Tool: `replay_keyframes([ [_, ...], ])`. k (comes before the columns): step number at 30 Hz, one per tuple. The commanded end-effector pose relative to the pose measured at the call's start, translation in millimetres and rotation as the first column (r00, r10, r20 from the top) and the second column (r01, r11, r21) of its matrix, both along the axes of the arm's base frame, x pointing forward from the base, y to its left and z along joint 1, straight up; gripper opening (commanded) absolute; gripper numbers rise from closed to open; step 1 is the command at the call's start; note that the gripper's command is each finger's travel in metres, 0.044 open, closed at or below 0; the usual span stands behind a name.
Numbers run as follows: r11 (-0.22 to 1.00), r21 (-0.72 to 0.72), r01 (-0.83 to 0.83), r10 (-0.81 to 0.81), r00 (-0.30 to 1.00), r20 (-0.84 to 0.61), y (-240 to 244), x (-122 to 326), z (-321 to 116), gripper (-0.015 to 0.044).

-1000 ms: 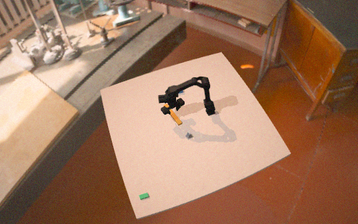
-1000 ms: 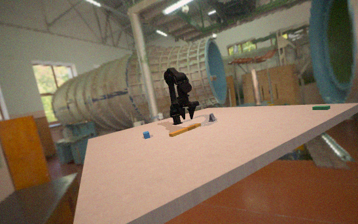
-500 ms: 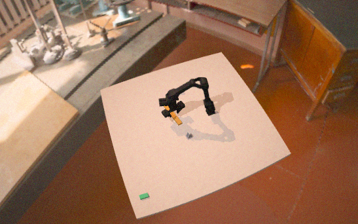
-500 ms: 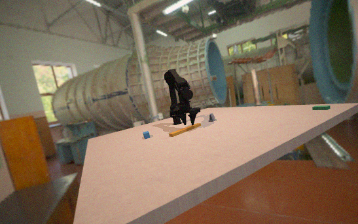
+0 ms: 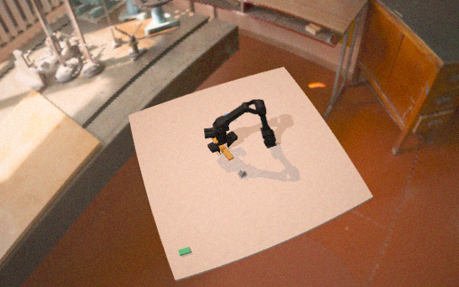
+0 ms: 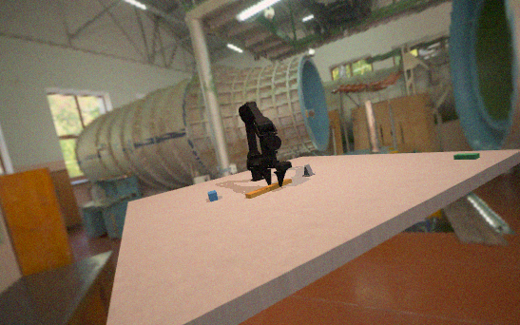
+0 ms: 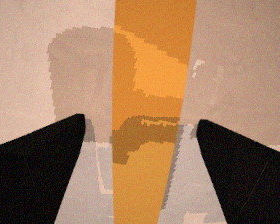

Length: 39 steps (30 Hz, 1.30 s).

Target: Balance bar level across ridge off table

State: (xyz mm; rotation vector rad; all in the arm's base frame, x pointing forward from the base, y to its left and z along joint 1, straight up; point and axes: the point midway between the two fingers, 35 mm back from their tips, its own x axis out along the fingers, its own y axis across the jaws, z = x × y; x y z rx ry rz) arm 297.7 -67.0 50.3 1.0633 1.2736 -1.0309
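Observation:
The orange bar (image 5: 227, 153) (image 6: 267, 188) (image 7: 151, 83) lies flat on the pink table (image 5: 234, 218) (image 6: 256, 247). My gripper (image 5: 222, 144) (image 6: 275, 183) (image 7: 142, 124) is open and low over the bar, with one black finger on each side of it and a gap to both. The fingers straddle the bar partway along its length in the wrist view. The ridge (image 5: 242, 174) (image 6: 308, 170), a small grey wedge, stands on the table a short way from the bar's free end, apart from it.
A small blue cube (image 6: 213, 195) sits on the table on the far side of the arm from the ridge. A green block (image 5: 185, 251) (image 6: 466, 156) lies near a far corner of the table. The arm's base (image 5: 269, 140) stands beside the gripper.

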Motion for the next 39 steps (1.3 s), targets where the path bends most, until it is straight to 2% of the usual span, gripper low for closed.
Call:
replay_keyframes([
  [1, 1.000, -0.005, 0.003, -0.003, 1.000, -0.003, 0, -1, -1, 0.0315],
  [8, 1.000, -0.005, 0.003, -0.003, 1.000, -0.003, 0, -1, -1, 0.0315],
  [14, 1.000, 0.000, 0.000, 0.000, 1.000, -0.002, 0, -1, -1, 0.0157],
  [22, 1.000, 0.000, 0.000, 0.000, 1.000, -0.002, 0, -1, -1, 0.0104],
  [26, 1.000, 0.000, 0.000, 0.000, 1.000, -0.002, 0, 0, 5, 0.0000],
  [39, 1.000, -0.002, 0.001, -0.001, 1.000, -0.001, -1, 3, 38, 0.0000],
])
